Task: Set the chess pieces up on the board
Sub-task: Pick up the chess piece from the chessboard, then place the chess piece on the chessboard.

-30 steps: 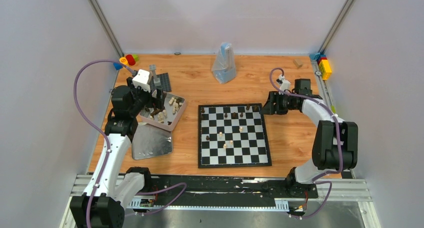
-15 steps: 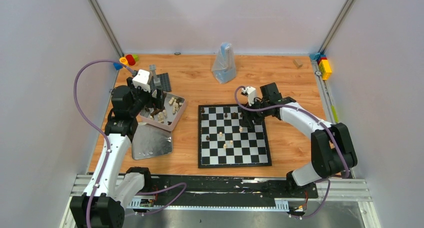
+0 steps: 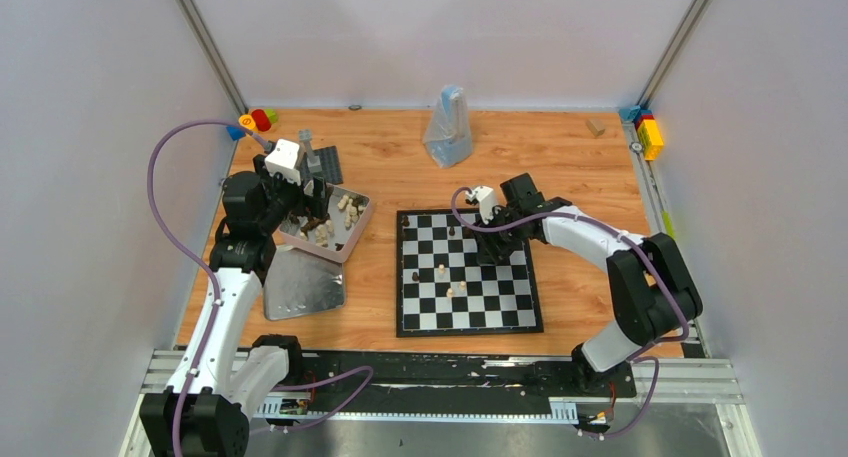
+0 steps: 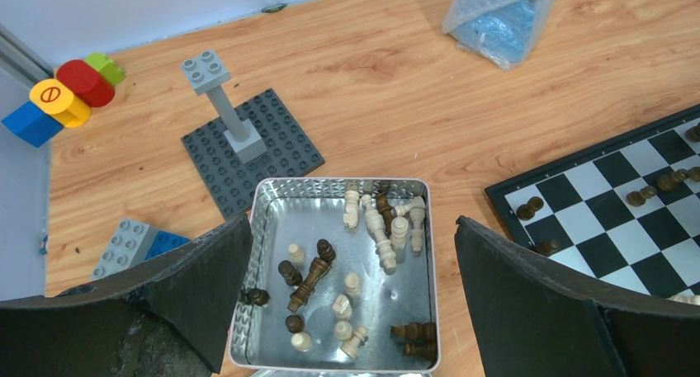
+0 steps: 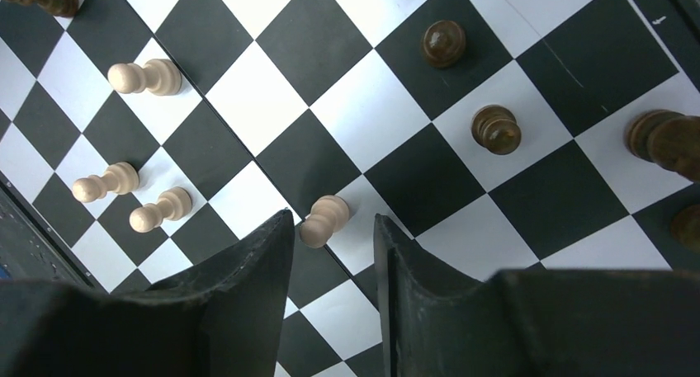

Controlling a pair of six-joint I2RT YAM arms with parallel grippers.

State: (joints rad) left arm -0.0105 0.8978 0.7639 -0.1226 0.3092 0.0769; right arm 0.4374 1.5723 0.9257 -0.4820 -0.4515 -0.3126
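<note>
The board (image 3: 470, 329) lies mid-table with a few chess pieces standing on it: dark ones (image 3: 468, 231) at its far rows, cream pawns (image 3: 441, 270) near the middle. My right gripper (image 3: 487, 249) hangs low over the board's far right part. In the right wrist view the right gripper (image 5: 333, 218) is open with a narrow gap, and a cream pawn (image 5: 323, 220) stands right at the fingertips, untouched. My left gripper (image 4: 353, 224) is wide open above the silver tin (image 4: 338, 181), where several dark and cream pieces (image 4: 388, 228) lie loose.
The tin's lid (image 3: 305, 287) lies in front of the tin. A dark grey studded plate (image 4: 252, 146) with a grey brick tower stands behind it. A plastic bag (image 3: 447, 127) sits at the back, and coloured bricks (image 3: 258, 119) (image 3: 648, 132) sit in both far corners.
My right arm has swung left from beside the board's right edge to over the board, and its jaws have narrowed around the cream pawn's spot. The left arm has not moved.
</note>
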